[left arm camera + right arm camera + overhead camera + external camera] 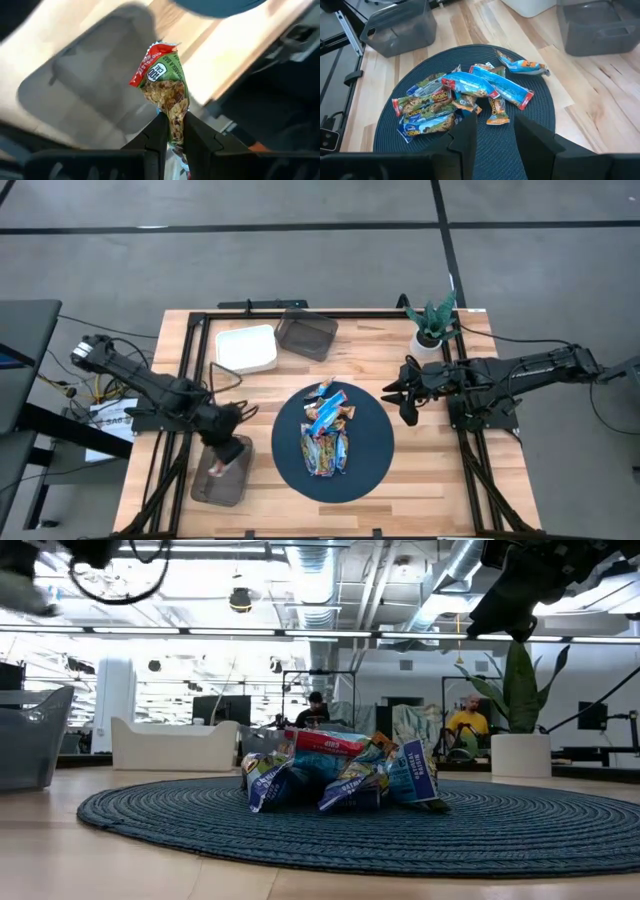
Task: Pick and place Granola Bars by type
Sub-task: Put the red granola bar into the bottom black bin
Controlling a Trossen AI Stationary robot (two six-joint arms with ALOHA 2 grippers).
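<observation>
Several granola bars (326, 432) in blue, red/orange and green wrappers lie heaped on a round dark blue mat (372, 465); the right wrist view shows the heap (465, 95) from close by. My left gripper (173, 120) is shut on one green-and-red granola bar (164, 82), above a grey bin (85, 85) at the table's near left. In the high view that gripper (234, 444) stands over the bin (215, 483). My right gripper (495, 127) is open and hovers at the mat's right edge (405, 400), touching nothing. My left gripper pinches the green-and-red granola bar by one end (176, 114) between its two fingers. The bar sticks out past the fingertips, its red crimped end (150, 57) farthest away. It is lifted clear, over the grey bin's opening.
A white container (247, 348) and a dark grey bin (306, 335) sit at the far side of the table. A potted plant (432, 325) stands at the far right. In the low view, people sit in the room beyond the table (315, 710).
</observation>
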